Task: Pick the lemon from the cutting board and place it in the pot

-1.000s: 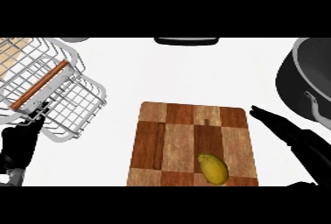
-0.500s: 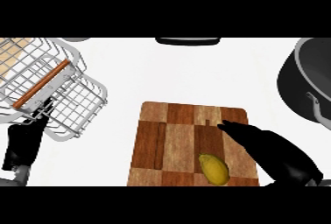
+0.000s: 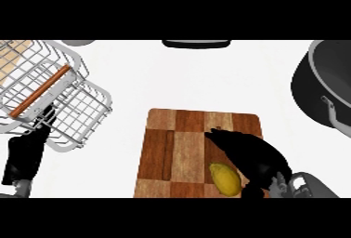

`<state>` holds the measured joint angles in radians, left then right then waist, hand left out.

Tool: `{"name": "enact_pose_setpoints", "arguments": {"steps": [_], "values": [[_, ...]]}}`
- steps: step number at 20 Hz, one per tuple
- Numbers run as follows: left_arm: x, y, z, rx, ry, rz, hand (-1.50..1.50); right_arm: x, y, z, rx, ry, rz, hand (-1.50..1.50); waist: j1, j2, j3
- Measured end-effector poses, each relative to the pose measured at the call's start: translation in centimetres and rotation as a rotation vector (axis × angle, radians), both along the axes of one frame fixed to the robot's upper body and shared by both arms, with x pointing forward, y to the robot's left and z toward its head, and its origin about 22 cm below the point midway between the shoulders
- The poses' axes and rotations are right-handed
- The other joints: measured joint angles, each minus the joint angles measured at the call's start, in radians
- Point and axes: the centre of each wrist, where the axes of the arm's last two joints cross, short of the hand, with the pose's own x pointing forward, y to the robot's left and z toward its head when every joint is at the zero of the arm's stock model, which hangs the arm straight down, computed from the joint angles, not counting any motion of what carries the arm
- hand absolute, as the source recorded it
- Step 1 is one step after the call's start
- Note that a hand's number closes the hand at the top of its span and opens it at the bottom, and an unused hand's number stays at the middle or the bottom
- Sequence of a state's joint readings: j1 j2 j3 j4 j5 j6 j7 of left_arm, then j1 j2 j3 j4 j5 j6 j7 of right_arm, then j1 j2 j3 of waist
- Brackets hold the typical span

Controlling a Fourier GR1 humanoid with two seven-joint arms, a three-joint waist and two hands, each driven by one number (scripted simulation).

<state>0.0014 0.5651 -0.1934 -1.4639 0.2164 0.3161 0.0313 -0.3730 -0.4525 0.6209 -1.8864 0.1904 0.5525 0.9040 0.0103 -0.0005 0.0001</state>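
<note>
Over the cutting board (image 3: 178, 139), the right hand (image 3: 250, 153) spreads open, perhaps just touching the lemon (image 3: 225, 177); the pot (image 3: 322, 88) stands well apart, rightward.

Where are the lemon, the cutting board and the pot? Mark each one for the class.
lemon (image 3: 225, 177), head view, middle of its yellow skin.
cutting board (image 3: 179, 139), head view, bare wood near its middle.
pot (image 3: 332, 76), head view, dark inner wall.
</note>
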Motion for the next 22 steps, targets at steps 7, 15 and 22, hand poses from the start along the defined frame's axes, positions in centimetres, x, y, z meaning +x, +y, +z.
{"name": "enact_pose_setpoints", "arguments": {"steps": [7, 15, 22], "values": [[0.2, 0.2, 0.6, -0.001, 0.01, 0.007, 0.0, 0.7, 1.9, -0.6, -0.044, 0.011, 0.014, -1.5, -0.004, 0.0, -0.001], [-0.2, 0.2, 0.8, -0.003, 0.016, 0.01, 0.0, 1.3, 2.5, -2.8, -0.109, 0.045, 0.003, -1.5, -0.006, 0.0, 0.0], [0.1, 0.4, 0.5, -0.001, 0.015, 0.01, 0.0, 1.1, 3.6, -5.1, -0.163, 0.049, -0.012, -1.5, -0.007, 0.0, 0.0]]}}
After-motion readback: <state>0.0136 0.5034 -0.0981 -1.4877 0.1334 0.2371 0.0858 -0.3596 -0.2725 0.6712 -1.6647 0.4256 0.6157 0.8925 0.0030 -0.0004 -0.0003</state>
